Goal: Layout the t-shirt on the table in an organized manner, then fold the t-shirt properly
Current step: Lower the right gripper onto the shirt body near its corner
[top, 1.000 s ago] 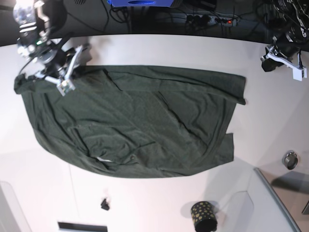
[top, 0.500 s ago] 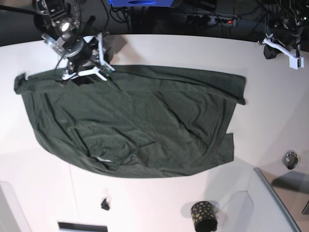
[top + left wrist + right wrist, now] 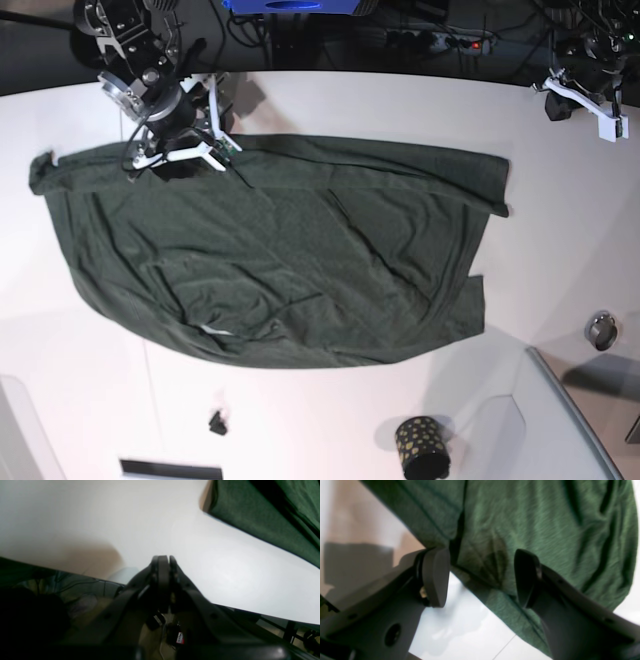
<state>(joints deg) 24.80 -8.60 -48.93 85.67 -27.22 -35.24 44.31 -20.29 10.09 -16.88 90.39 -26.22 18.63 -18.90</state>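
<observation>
The t-shirt, a plain dark green garment, lies spread across the middle of the white table, its body wide and mostly flat with soft creases running through the centre and a rumpled lower hem. One end reaches the table's far left, where a narrow piece of the cloth points outward; the other end stops in a fairly straight vertical edge toward the right. The right gripper hangs over the upper left part of the shirt, close to its top edge, with its jaws spread wide. In the right wrist view the two dark fingertips stand well apart with green fabric showing between them and behind them, and bare tabletop visible below; nothing is clamped between them, and contact with the cloth cannot be made out. The left gripper is raised at the far right corner of the table, well apart from the shirt. In the left wrist view its gripper has the jaws pressed together with no gap and nothing held, above bare white tabletop, while an edge of the shirt crosses the upper right corner. Near the front edge of the table stand a small black gold-dotted cup and a small dark clip-like object; a metal ring lies to the right, beside a grey raised panel.
</observation>
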